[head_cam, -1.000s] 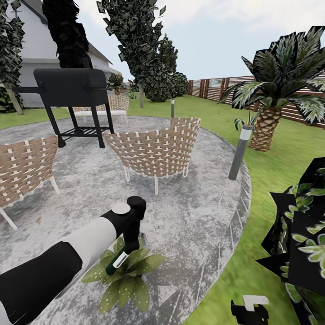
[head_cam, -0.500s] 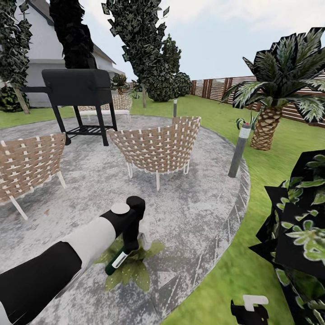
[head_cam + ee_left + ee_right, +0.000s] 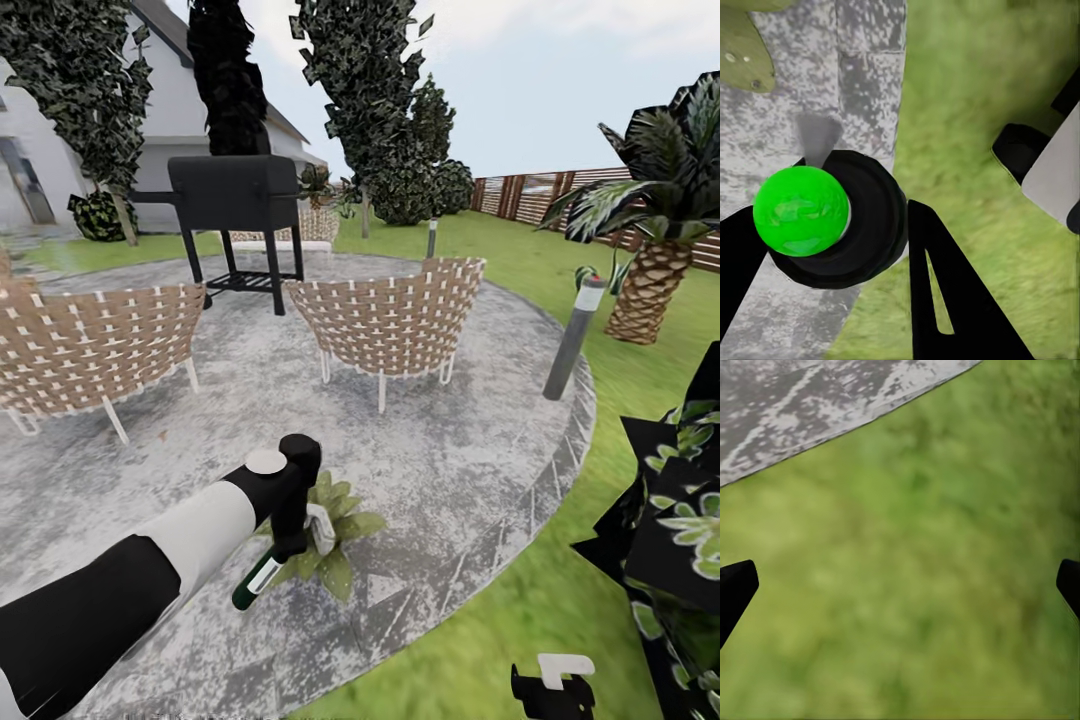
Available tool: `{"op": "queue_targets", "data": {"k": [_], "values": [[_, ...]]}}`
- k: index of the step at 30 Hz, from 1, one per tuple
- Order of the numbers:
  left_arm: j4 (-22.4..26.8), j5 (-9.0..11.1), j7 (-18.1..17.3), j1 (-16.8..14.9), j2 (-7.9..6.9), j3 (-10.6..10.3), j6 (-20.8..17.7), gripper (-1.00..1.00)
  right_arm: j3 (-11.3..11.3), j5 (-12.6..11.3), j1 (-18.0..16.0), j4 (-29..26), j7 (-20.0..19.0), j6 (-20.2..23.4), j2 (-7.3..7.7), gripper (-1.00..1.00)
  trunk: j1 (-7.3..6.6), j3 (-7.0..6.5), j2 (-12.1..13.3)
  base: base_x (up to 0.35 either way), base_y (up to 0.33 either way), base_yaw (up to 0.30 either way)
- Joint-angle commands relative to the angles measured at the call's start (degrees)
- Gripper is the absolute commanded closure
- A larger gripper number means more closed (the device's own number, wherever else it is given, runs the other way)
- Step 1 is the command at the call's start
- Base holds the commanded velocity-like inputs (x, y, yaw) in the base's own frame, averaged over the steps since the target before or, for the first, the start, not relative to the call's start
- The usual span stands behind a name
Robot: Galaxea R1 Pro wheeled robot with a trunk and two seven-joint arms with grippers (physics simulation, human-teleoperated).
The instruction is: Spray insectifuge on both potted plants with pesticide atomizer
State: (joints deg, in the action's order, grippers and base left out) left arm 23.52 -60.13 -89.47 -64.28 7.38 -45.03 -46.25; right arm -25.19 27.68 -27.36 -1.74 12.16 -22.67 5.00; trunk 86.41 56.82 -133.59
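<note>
Left gripper (image 3: 285,545) with pesticide atomizer (image 3: 257,581) over potted plant (image 3: 330,535)

Grey patio (image 3: 450,480) — chairs (image 3: 395,320), potted plant (image 3: 335,545)

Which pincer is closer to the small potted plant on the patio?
Left. The left pincer, holding the pesticide atomizer, hangs right beside the potted plant. The right pincer is far off over the grass.
</note>
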Motion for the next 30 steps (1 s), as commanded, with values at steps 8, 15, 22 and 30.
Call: {"op": "queue_targets", "data": {"k": [8,15,22,30], "values": [[0.02,0.59,-0.53,3.72,-7.13,1.69,0.02,1.0,-0.39,0.59,-0.02,0.08,0.23,-0.18,0.01,-1.0,-0.01,0.06,-0.02,-0.001,-0.273,0.278],[-0.03,3.23,10.73,11.33,-10.04,19.23,10.65,1.0,-0.39,0.61,-0.06,0.07,0.23,-0.18,0.01,-1.0,-0.01,0.06,-0.02,0.0,-0.145,0.278],[-0.12,3.96,27.17,22.04,-11.63,42.08,26.82,1.0,-0.39,0.62,-0.02,0.07,0.23,-0.18,0.01,-1.0,-0.01,0.06,-0.02,0.0,-0.003,0.278],[-0.55,3.97,32.91,28.25,-11.7,55.65,40.88,1.0,-0.36,0.62,-0.03,0.08,0.14,-0.18,0.01,-1.0,-0.01,0.06,-0.02,0.0,0.0,0.277]]}}
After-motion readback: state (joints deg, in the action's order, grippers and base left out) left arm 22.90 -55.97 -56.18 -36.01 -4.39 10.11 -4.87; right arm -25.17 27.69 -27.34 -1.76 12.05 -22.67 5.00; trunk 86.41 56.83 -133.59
